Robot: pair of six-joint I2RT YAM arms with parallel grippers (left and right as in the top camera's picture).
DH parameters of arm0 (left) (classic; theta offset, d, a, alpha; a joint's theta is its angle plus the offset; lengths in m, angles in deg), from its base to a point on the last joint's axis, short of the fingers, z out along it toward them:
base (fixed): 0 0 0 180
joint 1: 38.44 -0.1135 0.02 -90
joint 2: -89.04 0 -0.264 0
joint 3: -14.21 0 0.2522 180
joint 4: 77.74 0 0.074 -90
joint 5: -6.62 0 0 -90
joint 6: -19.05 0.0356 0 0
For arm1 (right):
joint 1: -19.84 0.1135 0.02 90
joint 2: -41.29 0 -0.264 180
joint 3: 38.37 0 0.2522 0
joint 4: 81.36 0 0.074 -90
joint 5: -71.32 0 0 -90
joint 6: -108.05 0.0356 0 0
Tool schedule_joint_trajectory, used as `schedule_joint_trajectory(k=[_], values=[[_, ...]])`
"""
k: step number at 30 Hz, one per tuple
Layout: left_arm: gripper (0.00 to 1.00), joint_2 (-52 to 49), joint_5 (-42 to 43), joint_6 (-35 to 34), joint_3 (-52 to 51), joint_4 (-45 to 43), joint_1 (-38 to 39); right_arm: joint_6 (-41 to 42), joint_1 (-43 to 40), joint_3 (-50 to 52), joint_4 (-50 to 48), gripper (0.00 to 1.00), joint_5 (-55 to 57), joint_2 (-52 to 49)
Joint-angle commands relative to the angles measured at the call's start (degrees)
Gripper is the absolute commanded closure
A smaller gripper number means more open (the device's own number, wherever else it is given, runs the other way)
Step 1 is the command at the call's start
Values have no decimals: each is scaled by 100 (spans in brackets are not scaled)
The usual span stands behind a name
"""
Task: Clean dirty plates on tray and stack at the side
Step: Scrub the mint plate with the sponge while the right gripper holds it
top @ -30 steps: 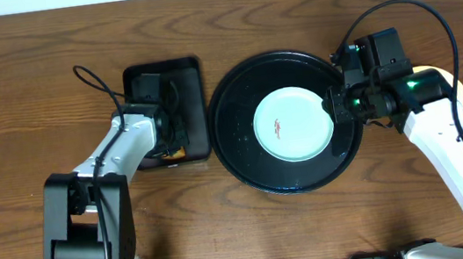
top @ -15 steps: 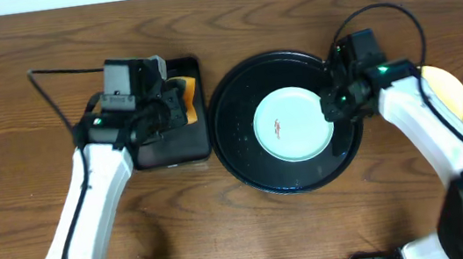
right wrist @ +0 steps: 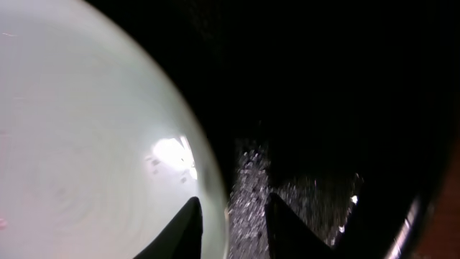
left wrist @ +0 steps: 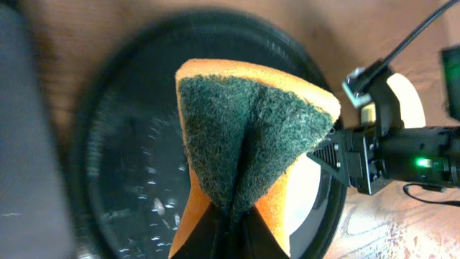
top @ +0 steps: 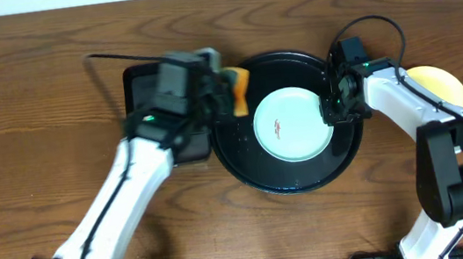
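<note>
Table (top: 36, 127): brown wood with a strong grain, running the full width of the overhead view.

Lying directly on it, left to right:
1. Rectangular black tray (top: 136, 86), raised rim, left of centre.
2. Round black tray (top: 244, 159), large, raised rim, at centre, just beside item 1.
3. Pale yellow plate (top: 447, 83), round, flat on the wood near item 2's right side, apart from it, partly hidden.

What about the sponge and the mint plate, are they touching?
Apart. Overhead, a strip of black tray shows between the sponge and the plate.
</note>
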Motion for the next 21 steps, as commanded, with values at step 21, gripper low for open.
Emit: schedule_joint_trajectory(k=[21], values=[[92,-1971,-470,-2413,96,-1360,1270,-494,-262,11,-247,99,-1132,-533]])
